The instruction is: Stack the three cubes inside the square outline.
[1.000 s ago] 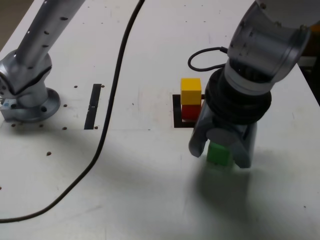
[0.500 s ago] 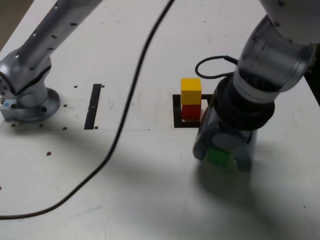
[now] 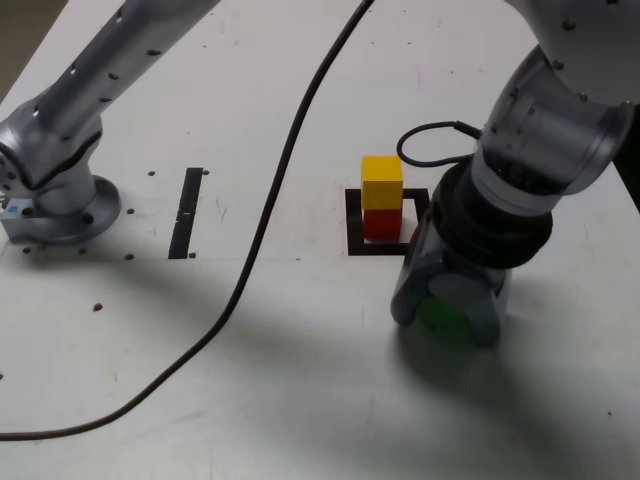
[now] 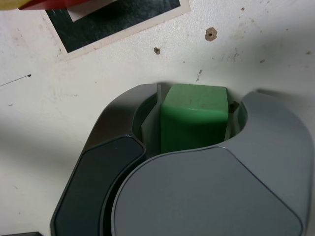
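Observation:
The yellow cube stands on the red cube inside the square outline. On the table just in front of the outline, toward the exterior view's right, sits the green cube. My gripper is down over it, one jaw on each side. In the wrist view a gap still shows between the right jaw and the green cube, so the gripper is not yet shut on it. A corner of the outline and an edge of the red cube show beyond the jaws.
A straight black strip lies at the exterior view's left, near the arm's base. A black cable runs across the table to the front left. A short cable loop sits behind the stack.
The gripper has come down around the green cube, and its jaws have begun to close but do not yet grip the cube. The cable has swung to the exterior view's right. The two-cube stack has not moved.

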